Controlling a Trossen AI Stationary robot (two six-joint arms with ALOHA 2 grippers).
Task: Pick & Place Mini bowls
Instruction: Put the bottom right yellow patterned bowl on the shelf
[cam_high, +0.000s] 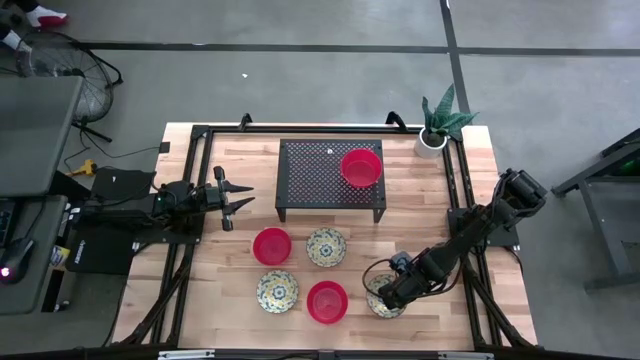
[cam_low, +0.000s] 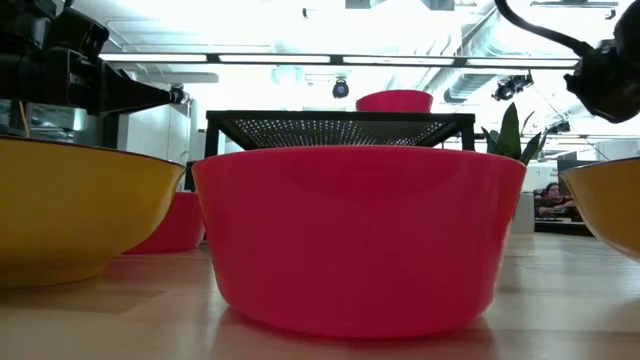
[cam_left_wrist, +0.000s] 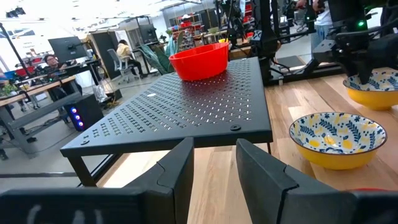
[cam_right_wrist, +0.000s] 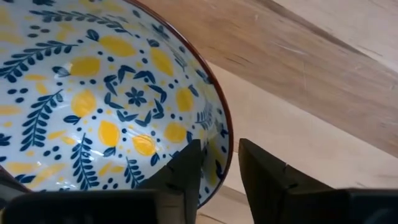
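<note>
Patterned bowl (cam_high: 383, 297) at table (cam_high: 470, 200) 5 o'clock; right gripper (cam_high: 392, 291) fingers straddle its rim, 1 inside, 1 outside, gap narrow. Red bowl (cam_high: 360, 167) on rack (cam_high: 310, 180), 12 o'clock. 4 more bowls center-front. Left gripper (cam_high: 240, 200) apart, 9 o'clock.

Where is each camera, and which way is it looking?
High view: above the table, looking straight down; shows both arms, the left gripper beside the black rack.
Low view: at table height, facing a red bowl; an arm at each top corner.
Left wrist view: on the left arm, past its own fingers, toward the rack.
Right wrist view: on the right arm, its fingers straddling the rim of a patterned bowl.
Shared: the red bowl on the rack shows in three views.
</note>
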